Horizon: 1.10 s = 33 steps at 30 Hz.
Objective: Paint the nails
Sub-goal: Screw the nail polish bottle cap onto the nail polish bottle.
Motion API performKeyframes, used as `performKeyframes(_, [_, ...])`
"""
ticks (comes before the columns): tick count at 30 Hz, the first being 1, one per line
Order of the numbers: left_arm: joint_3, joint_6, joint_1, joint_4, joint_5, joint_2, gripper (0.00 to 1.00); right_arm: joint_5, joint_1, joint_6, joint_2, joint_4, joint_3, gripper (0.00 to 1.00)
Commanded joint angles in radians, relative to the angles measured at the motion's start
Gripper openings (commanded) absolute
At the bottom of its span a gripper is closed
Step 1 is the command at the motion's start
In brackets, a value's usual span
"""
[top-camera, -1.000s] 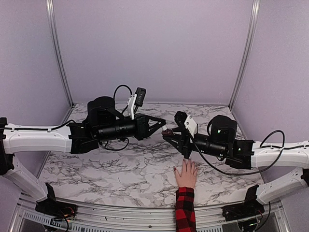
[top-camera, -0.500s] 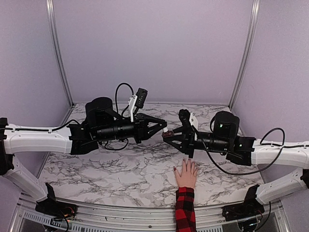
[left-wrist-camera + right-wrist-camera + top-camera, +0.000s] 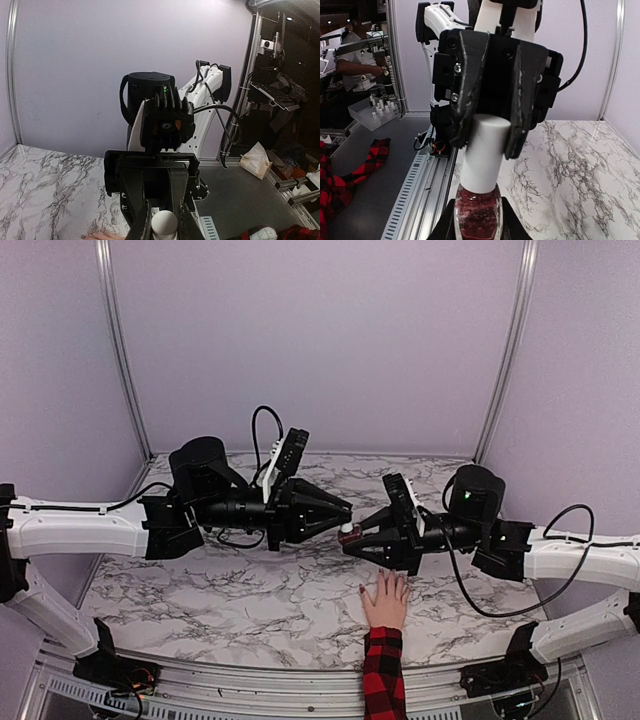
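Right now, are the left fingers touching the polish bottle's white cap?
Touching. The right wrist view shows the left fingers pressed against both sides of the white cap on the polish bottle, with no gap showing.

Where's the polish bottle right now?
Top view, centre: the polish bottle is held off the marble table between the arms, its body in the right hand, its white cap pinched by the left hand.

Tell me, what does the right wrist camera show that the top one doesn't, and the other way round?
Closer up in the right wrist view: red polish inside the bottle, with the left gripper pinching its white cap. Only the top view: the hand flat on the table, its nails dark, and both arms. Both: the bottle held between left and right gripper, over marble.
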State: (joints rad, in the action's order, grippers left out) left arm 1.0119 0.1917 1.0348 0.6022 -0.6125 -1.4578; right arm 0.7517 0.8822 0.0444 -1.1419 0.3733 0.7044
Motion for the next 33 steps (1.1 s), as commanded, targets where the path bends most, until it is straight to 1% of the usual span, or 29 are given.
performKeyframes(1, [-0.043, -0.09, 0.012, -0.104, -0.132, -0.033, 0.0, 0.13, 0.01, -0.022, 0.039, 0.226, 0.084, 0.0])
performKeyframes(4, [-0.05, -0.114, 0.009, -0.104, -0.146, -0.029, 0.0, 0.139, 0.008, -0.022, 0.044, 0.231, 0.084, 0.0])
performKeyframes(7, [-0.055, -0.121, 0.003, -0.104, -0.137, -0.019, 0.05, 0.127, 0.008, -0.018, 0.044, 0.219, 0.087, 0.0])
performKeyframes(10, [-0.055, -0.087, -0.008, -0.104, -0.071, 0.004, 0.16, 0.083, 0.007, 0.006, 0.039, 0.178, 0.09, 0.0])
performKeyframes(14, [-0.064, -0.06, -0.018, -0.102, 0.068, 0.064, 0.23, -0.006, 0.008, 0.038, 0.026, 0.129, 0.083, 0.0])
performKeyframes(17, [-0.075, -0.05, -0.018, -0.098, 0.16, 0.114, 0.36, -0.056, 0.008, 0.048, 0.017, 0.104, 0.081, 0.0])
performKeyframes(20, [-0.091, -0.038, -0.018, -0.085, 0.242, 0.162, 0.46, -0.127, 0.008, 0.053, 0.007, 0.082, 0.081, 0.0])
performKeyframes(23, [-0.109, -0.009, -0.017, -0.062, 0.31, 0.187, 0.47, -0.251, 0.008, 0.05, 0.002, 0.061, 0.083, 0.0])
performKeyframes(27, [-0.12, 0.061, -0.016, -0.032, 0.446, 0.187, 0.47, -0.44, 0.014, 0.033, -0.001, 0.055, 0.076, 0.0])
performKeyframes(29, [-0.116, 0.105, -0.015, -0.007, 0.494, 0.173, 0.47, -0.519, 0.02, 0.032, -0.008, 0.053, 0.075, 0.0])
performKeyframes(33, [-0.079, 0.14, -0.001, 0.014, 0.56, 0.125, 0.47, -0.634, 0.044, 0.042, -0.028, 0.03, 0.088, 0.0])
